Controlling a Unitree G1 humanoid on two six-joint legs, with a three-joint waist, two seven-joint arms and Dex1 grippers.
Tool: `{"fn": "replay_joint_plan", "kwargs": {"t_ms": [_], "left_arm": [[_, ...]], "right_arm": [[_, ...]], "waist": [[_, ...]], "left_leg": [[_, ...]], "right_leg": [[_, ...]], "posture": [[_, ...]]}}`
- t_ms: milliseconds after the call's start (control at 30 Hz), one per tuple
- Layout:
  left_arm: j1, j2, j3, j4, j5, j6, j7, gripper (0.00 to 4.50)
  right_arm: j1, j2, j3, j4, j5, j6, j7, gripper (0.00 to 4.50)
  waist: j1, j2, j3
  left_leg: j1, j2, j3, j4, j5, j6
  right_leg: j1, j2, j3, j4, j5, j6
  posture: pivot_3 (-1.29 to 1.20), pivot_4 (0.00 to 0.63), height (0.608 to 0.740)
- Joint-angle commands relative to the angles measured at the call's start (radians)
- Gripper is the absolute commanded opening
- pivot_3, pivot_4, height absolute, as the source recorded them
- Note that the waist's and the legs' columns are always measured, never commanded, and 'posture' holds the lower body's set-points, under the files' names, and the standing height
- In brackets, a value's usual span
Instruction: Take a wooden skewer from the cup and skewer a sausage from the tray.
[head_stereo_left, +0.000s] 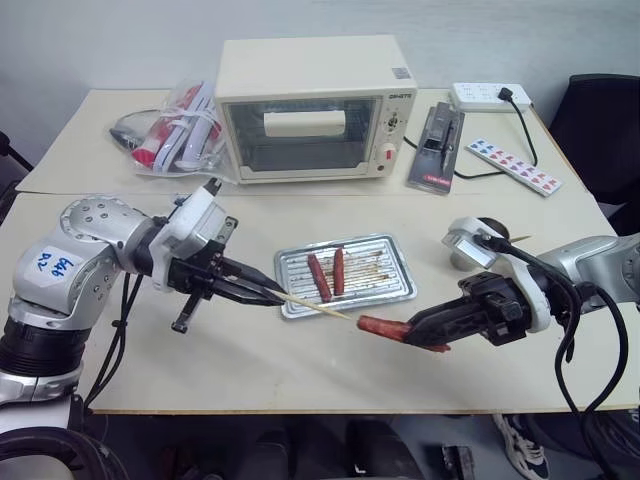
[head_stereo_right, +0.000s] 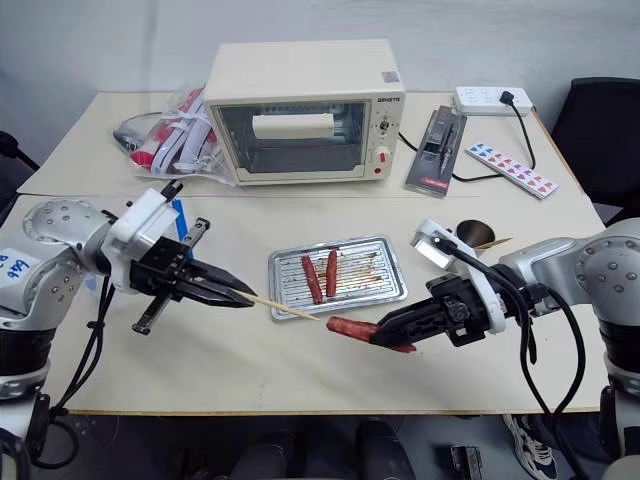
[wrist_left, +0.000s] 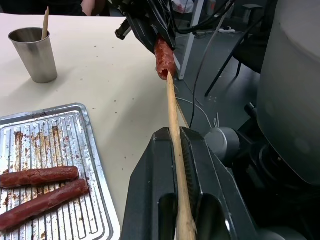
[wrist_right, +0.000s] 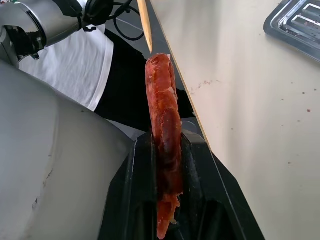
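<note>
The two head views are looking forward and down over a pale table (head_stereo_left: 250, 350) from above its near edge, taking in both arms, a toaster oven (head_stereo_left: 310, 105) at the far side and the tray (head_stereo_left: 345, 272) in the middle; they are showing the same scene, the right eye's picture sitting slightly shifted sideways. The left wrist view is looking close along the wooden skewer (wrist_left: 175, 150) toward the sausage (wrist_left: 164, 57), with the tray and the cup (wrist_left: 34, 54) beyond. The right wrist view is looking close along that same sausage toward the skewer's tip, the tray's corner showing at the edge.
</note>
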Motion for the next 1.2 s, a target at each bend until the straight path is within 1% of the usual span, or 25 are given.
{"fn": "replay_joint_plan", "kwargs": {"t_ms": [33,300,533,733,1200], "left_arm": [[-0.004,-0.003,0.002,-0.027,-0.019,0.003,0.005,0.0],[-0.007,-0.006,0.002,-0.004,-0.001,-0.01,0.0,0.0],[-0.029,0.006,0.005,0.036,0.016,-0.027,-0.015,0.0],[-0.033,-0.005,0.0,0.02,0.005,-0.016,-0.009,0.0],[-0.026,0.002,0.004,-0.007,-0.014,0.007,-0.012,0.0]], "right_arm": [[-0.01,0.006,-0.037,0.004,0.058,0.004,-0.018,0.38],[-0.013,-0.006,-0.04,0.007,0.135,0.003,-0.064,0.38],[0.0,-0.02,-0.043,0.01,0.156,-0.001,-0.084,0.38],[0.004,-0.018,-0.041,0.013,0.169,-0.009,-0.103,0.38],[0.007,-0.017,-0.04,0.036,0.172,-0.013,-0.125,0.38]], "waist": [[0.0,0.0,0.0],[0.0,0.0,0.0],[0.0,0.0,0.0],[0.0,0.0,0.0],[-0.001,0.0,0.0]], "left_leg": [[0.0,0.0,0.0,0.0,0.0,0.0],[0.0,0.0,0.0,0.0,0.0,0.0],[0.0,0.0,0.0,0.0,0.0,0.0],[0.0,0.0,0.0,0.0,0.0,0.0],[0.0,0.0,0.0,0.0,0.0,0.0]], "right_leg": [[0.0,0.0,0.0,0.0,0.0,0.0],[0.0,0.0,0.0,0.0,0.0,0.0],[0.0,0.0,0.0,0.0,0.0,0.0],[0.0,0.0,0.0,0.0,0.0,0.0],[0.0,0.0,0.0,0.0,0.0,0.0]], "posture": [[0.0,0.15,0.74],[0.0,0.15,0.74],[0.0,0.15,0.74],[0.0,0.15,0.74],[0.0,0.15,0.74]]}}
